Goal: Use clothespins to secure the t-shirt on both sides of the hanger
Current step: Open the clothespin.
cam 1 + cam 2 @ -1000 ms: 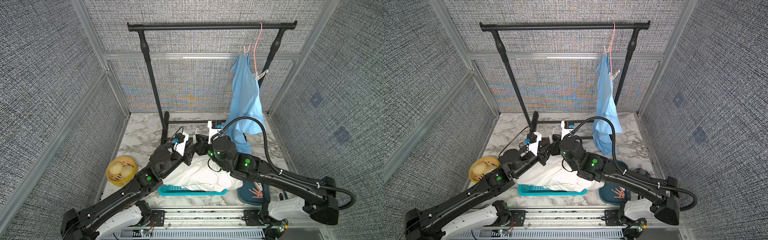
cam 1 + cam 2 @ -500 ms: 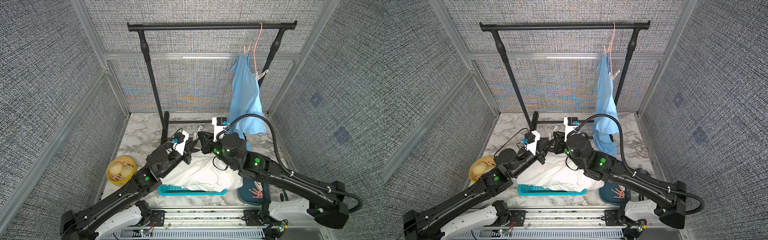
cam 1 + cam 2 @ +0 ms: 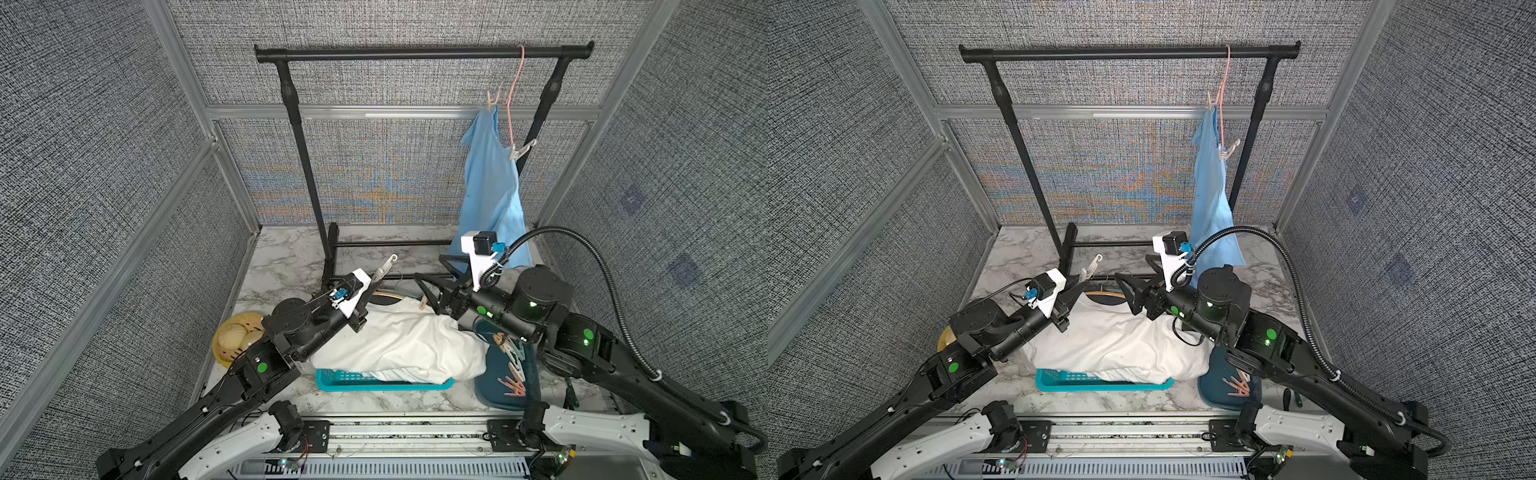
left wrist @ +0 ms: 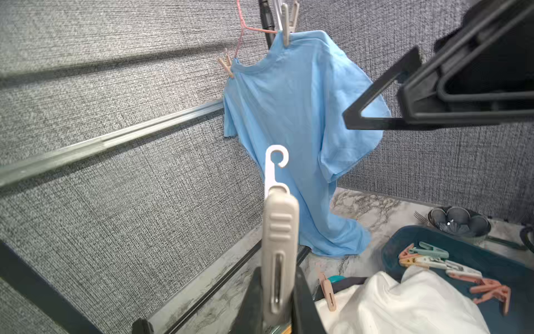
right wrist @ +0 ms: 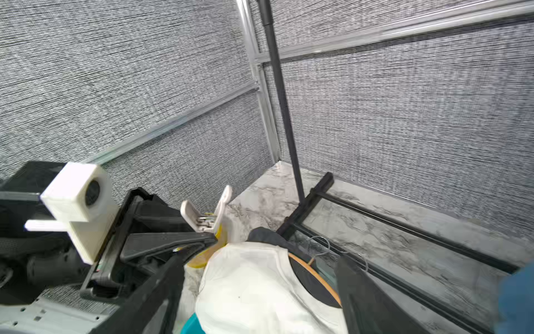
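Left wrist view: left gripper (image 4: 277, 289) clamps the clothespin (image 4: 279, 245), right gripper (image 5: 261, 260) gapes empty; shallow hold could let it twist.

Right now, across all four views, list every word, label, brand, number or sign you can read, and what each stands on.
None: no readable text in any view.
The blue t-shirt, white t-shirt, teal basket and the clothespin in the left end effector are plain.
Two faint bluish patches on the wall are too blurred to read.
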